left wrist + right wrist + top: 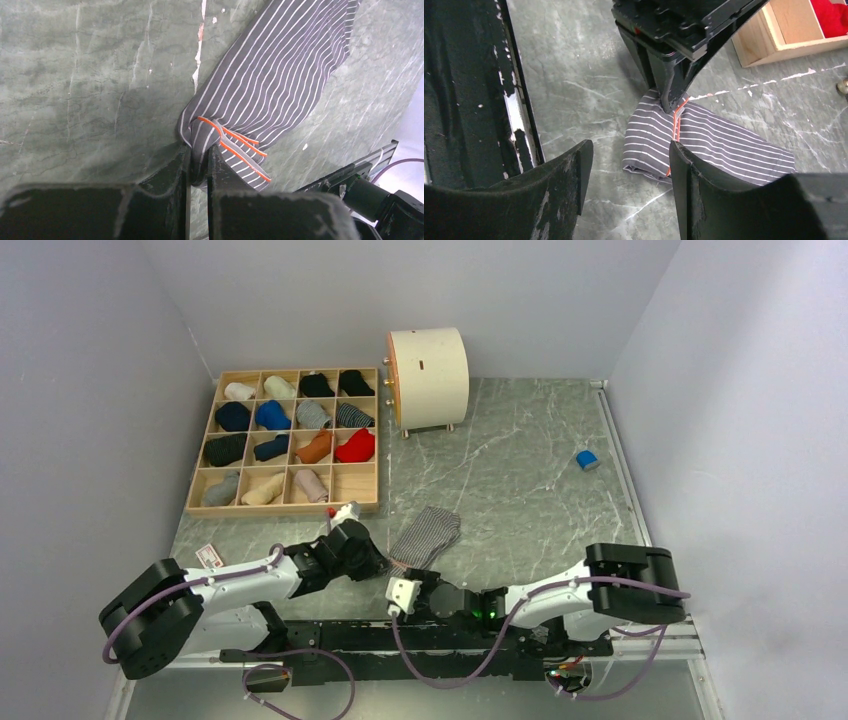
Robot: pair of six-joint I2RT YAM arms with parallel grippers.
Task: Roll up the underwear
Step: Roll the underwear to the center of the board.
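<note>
The grey underwear with fine white stripes (428, 533) lies flat on the marble table, just ahead of both arms. My left gripper (383, 562) is shut on its near corner, where the orange trim bunches up; in the left wrist view the cloth (280, 75) is pinched between the jaws (199, 155). My right gripper (398, 582) is open and empty, low over the table at the cloth's near edge (724, 142), its fingertips apart (630, 150). No loose pale pink-beige garment shows on the table.
A wooden divided box (283, 508) holding several rolled cloths stands at the back left. A cream cylinder (428, 375) stands behind the middle. A small blue block (587, 459) lies far right. A small card (209, 556) lies near the left arm. Walls enclose three sides.
</note>
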